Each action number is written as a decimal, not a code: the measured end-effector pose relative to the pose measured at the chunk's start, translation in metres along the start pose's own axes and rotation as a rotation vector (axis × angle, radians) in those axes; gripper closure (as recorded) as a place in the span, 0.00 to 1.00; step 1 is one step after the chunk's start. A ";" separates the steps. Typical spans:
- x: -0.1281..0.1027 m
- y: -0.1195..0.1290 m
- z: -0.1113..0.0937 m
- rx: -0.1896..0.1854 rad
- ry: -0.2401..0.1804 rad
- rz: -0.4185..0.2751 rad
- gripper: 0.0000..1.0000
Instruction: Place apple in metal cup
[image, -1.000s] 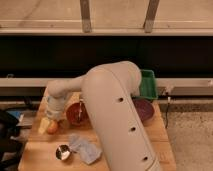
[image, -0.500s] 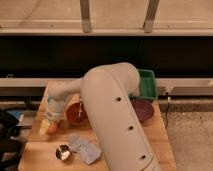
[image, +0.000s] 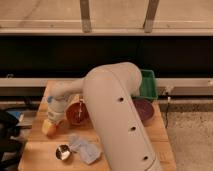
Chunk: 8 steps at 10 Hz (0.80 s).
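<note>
While arching over the surface (image: 34, 150), holding the pincer (image: 52, 119) right at the apple (image: 47, 130) near the left edge; being unable to tell whether clamped or apart. Sitting nearer the front, apart from the apple: the cup (image: 62, 152).

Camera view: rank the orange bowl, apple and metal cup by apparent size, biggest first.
1. orange bowl, though the arm hides part of it.
2. apple and metal cup: they look alike, so no ranking; the gripper is right at the apple, hiding its top.
</note>
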 end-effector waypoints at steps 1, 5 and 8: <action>-0.001 0.001 -0.006 0.007 -0.016 -0.003 1.00; -0.005 0.003 -0.060 0.059 -0.090 -0.019 1.00; 0.003 0.008 -0.101 0.097 -0.160 -0.043 1.00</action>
